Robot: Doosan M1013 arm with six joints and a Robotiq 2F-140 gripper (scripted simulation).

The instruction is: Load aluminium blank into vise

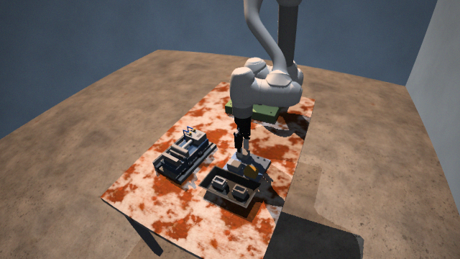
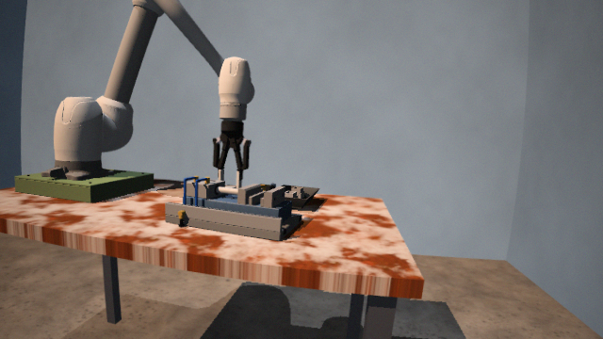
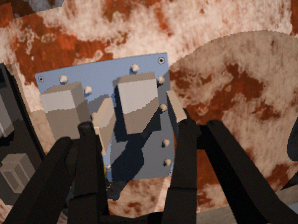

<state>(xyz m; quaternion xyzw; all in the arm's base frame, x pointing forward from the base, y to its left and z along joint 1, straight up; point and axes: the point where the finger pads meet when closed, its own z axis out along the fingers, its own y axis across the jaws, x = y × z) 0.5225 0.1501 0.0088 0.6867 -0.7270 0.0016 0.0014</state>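
Note:
My gripper (image 1: 243, 149) (image 2: 230, 178) (image 3: 140, 105) is open partway and empty, pointing down just above the infeed plate (image 1: 265, 162) (image 3: 100, 75). An aluminium blank (image 1: 245, 152) (image 3: 137, 99) lies on the plate directly below, between the lines of my fingers. A second aluminium blank (image 1: 235, 165) (image 3: 63, 106) lies beside it. A brass blank (image 1: 250, 171) sits at the plate's edge nearest the tray and looks tilted. The outfeed tray (image 1: 230, 203) holds two finished parts (image 1: 219, 183) (image 1: 240, 191), pocket up. The vise (image 1: 185, 154) (image 2: 236, 212) stands open; I see no blank in it.
The arm's green base block (image 1: 267, 113) (image 2: 85, 185) stands at the back of the table. The vise's two blue hoses (image 2: 190, 185) rise at its end nearer the base. The tray's wall lies close in front of the plate.

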